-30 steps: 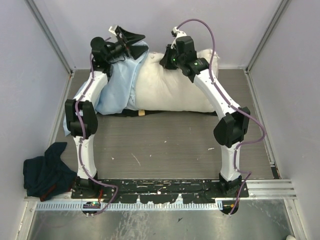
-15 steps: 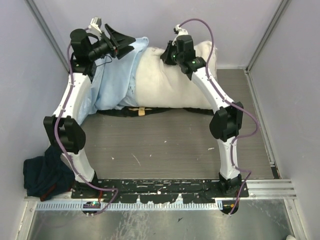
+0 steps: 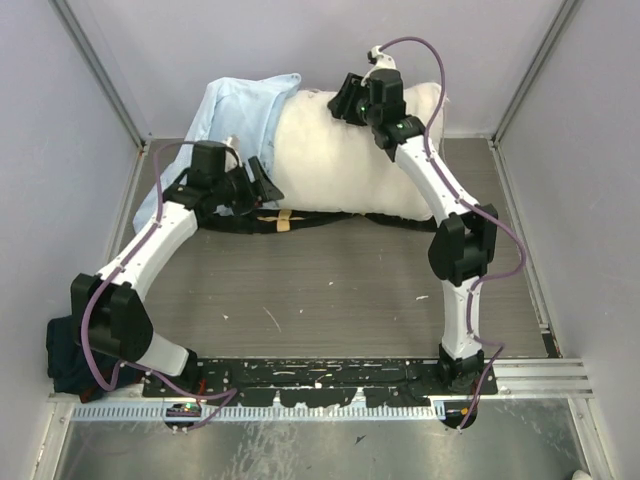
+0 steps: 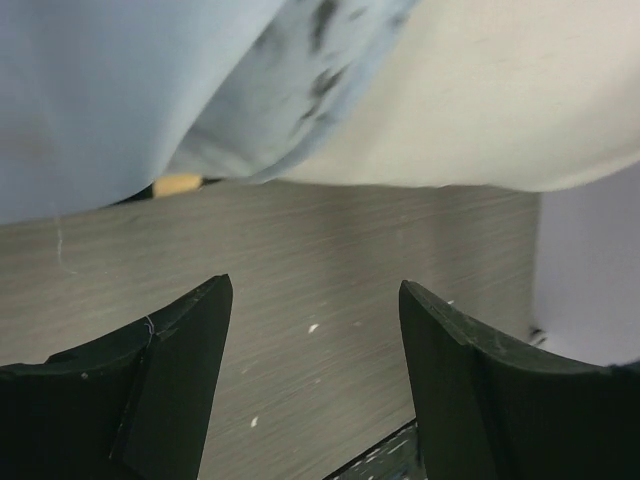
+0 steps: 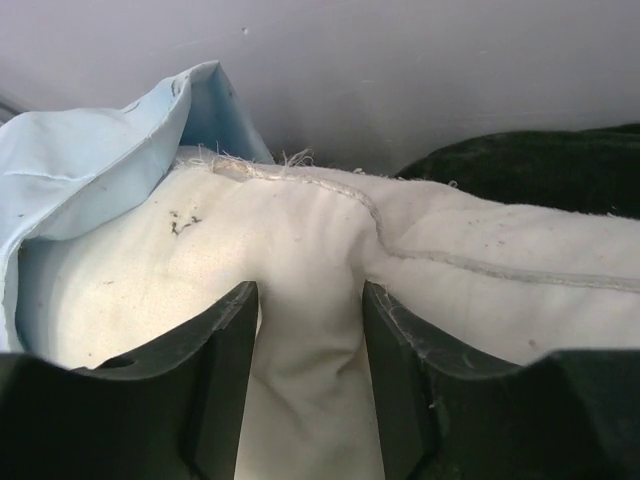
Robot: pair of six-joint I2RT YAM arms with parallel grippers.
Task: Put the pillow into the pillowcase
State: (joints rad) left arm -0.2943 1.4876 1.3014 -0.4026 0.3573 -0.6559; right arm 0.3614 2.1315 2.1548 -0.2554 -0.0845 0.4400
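Pillow (image 3: 350,170) lay along the far edge of the table (image 3: 330,290), its left end inside the pillowcase (image 3: 240,115).
The right gripper (image 5: 310,300) rested on the pillow's top, jaws partly apart astride a raised fold of its fabric; whether they pinched it could not be told. The left gripper (image 4: 315,300) hung wide and empty over the table, just in front of the pillowcase's near edge.

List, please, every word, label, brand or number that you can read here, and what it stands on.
None legible.
The pillow, the pillowcase and the table bear no print.
White marks on the black base plate are scuffs, not letters.
The small device by the left base: too small to read.
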